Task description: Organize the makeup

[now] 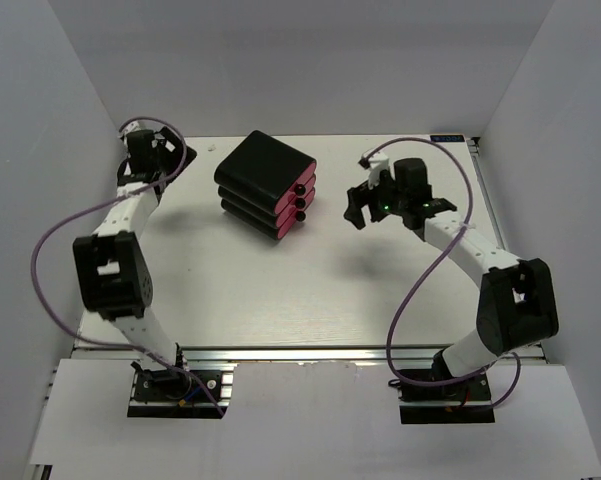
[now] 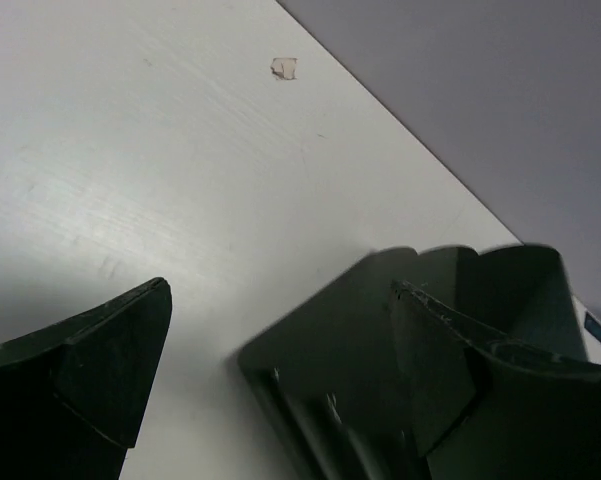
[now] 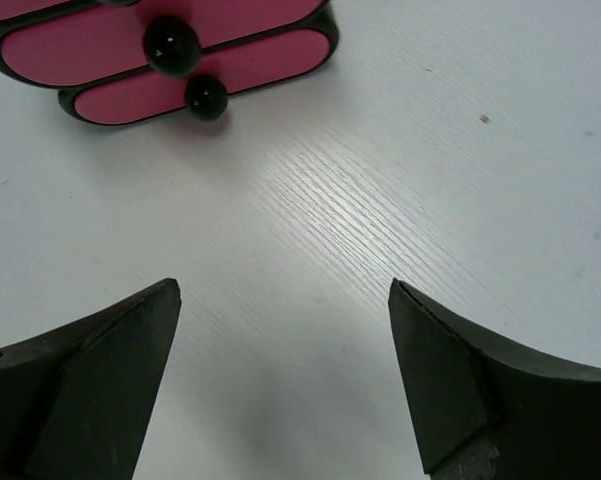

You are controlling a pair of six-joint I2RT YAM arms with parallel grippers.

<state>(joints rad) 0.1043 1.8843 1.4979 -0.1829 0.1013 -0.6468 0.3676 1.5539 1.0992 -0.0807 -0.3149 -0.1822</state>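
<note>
No lipstick tubes, beige sticks or pinkish packets show in any view; the makeup is hidden or out of view. My left gripper [image 1: 166, 152] is at the table's far left corner, open [image 2: 280, 350]. There is a dark object [image 2: 345, 340] on the table beyond its right finger [image 2: 450, 370]; I cannot tell what it is. My right gripper [image 1: 359, 208] hovers open and empty [image 3: 285, 330] over bare table, just right of the drawer box.
A black box with three pink drawers and black knobs [image 1: 268, 184] stands at the back centre, all drawers shut; its lower drawers show in the right wrist view [image 3: 180, 60]. A small pale scrap [image 2: 283, 68] lies near the back wall. White walls enclose the table.
</note>
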